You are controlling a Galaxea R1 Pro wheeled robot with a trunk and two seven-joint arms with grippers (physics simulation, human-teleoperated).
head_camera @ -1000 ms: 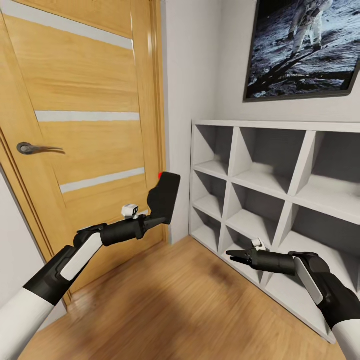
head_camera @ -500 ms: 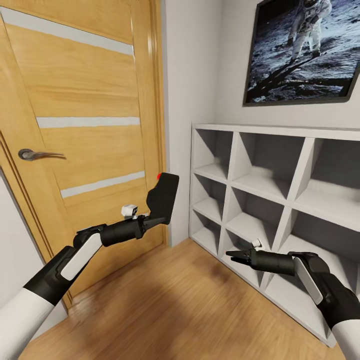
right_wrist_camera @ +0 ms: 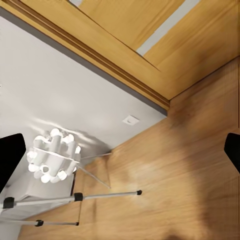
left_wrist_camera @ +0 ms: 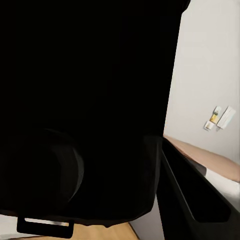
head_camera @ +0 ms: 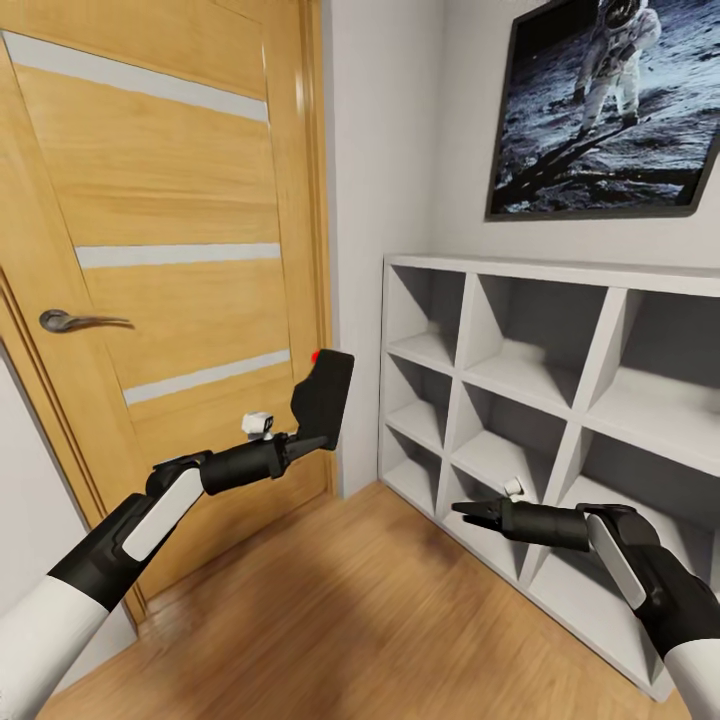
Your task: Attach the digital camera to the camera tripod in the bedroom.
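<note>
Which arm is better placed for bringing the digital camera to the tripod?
Probably the left. The left hand is shut on the digital camera. The right hand is open and holds nothing, so it could steady the camera tripod, whose silver legs show in the right wrist view.

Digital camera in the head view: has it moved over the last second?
Yes. The digital camera, held in the left end effector, sits slightly higher against the door handle than before.

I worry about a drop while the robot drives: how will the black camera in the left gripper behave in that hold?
The digital camera looks rigid and boxy, so it should not flex. The left gripper pinches only its lower edge, leaving most of the body above, so it may pivot. Its smooth shell could slip.
</note>
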